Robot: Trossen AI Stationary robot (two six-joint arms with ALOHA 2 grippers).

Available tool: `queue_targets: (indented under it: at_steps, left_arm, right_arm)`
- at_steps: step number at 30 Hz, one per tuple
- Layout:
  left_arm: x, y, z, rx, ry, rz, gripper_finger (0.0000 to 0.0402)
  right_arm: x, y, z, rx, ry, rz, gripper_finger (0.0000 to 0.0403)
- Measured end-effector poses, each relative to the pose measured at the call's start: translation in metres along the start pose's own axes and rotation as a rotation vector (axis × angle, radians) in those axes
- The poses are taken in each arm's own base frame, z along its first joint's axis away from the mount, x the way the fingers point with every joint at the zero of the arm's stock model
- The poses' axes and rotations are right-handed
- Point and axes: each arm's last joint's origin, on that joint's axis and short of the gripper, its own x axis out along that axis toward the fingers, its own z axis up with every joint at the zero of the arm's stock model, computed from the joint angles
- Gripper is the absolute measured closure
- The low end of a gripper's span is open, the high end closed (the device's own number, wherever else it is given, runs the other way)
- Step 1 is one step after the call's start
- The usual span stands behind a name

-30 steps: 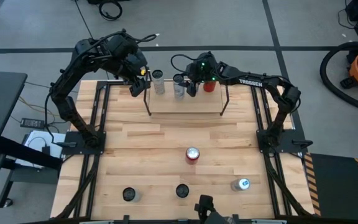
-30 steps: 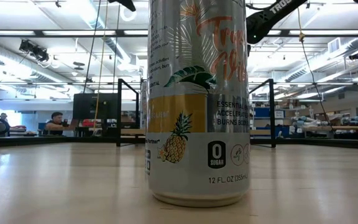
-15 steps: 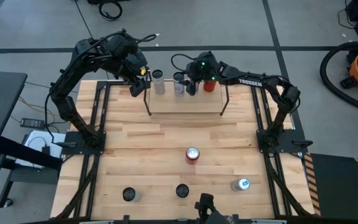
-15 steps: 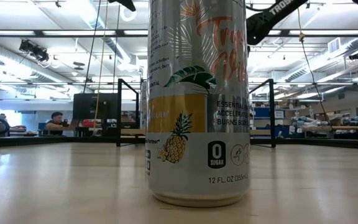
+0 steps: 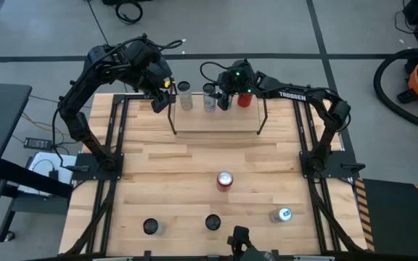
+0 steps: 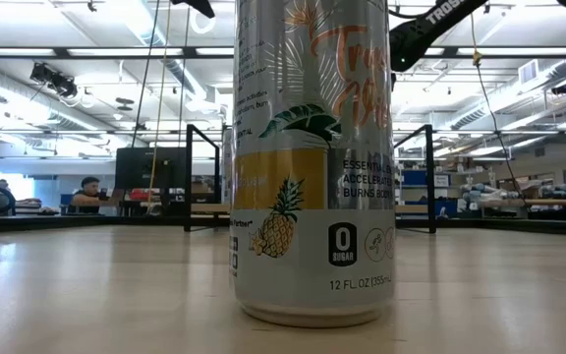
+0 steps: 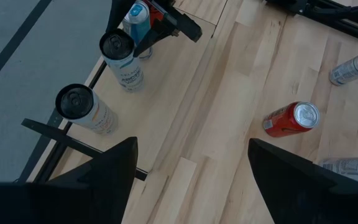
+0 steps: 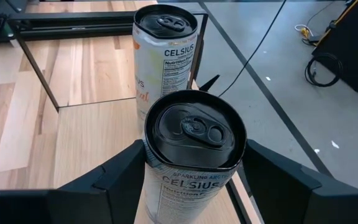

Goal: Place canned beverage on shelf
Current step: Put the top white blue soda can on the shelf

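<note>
Celsius can [image 8: 191,149] upright on shelf [image 5: 216,122] board, far edge, between right gripper [image 5: 216,100] fingers, clasped. Risk: knocking neighbouring can [image 8: 165,50] on release. Left gripper [image 5: 162,98] spread, empty, beside shelf's left end.

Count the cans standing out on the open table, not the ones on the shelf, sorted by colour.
Red can: 1
Black-topped cans: 2
Blue-topped can: 1
Total: 4
</note>
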Motion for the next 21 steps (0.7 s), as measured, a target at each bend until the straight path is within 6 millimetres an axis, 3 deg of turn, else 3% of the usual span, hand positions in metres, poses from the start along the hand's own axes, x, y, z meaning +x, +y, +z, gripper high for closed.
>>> queue_targets:
  at_steps: [5,13,21]
  left_arm:
    - [0.000,0.000,0.000,0.002,0.000,0.000,0.0095]
    - [0.000,0.000,0.000,0.002,0.000,0.000,0.0095]
    - [0.000,0.000,0.000,0.020,0.000,0.000,0.0095]
  right_arm:
    - [0.000,0.001,0.001,-0.008,-0.001,0.006,0.0137]
    - [0.000,0.003,0.001,-0.007,-0.005,0.026,0.0089]
    - [-0.012,0.003,0.013,0.039,-0.062,0.012,0.0073]
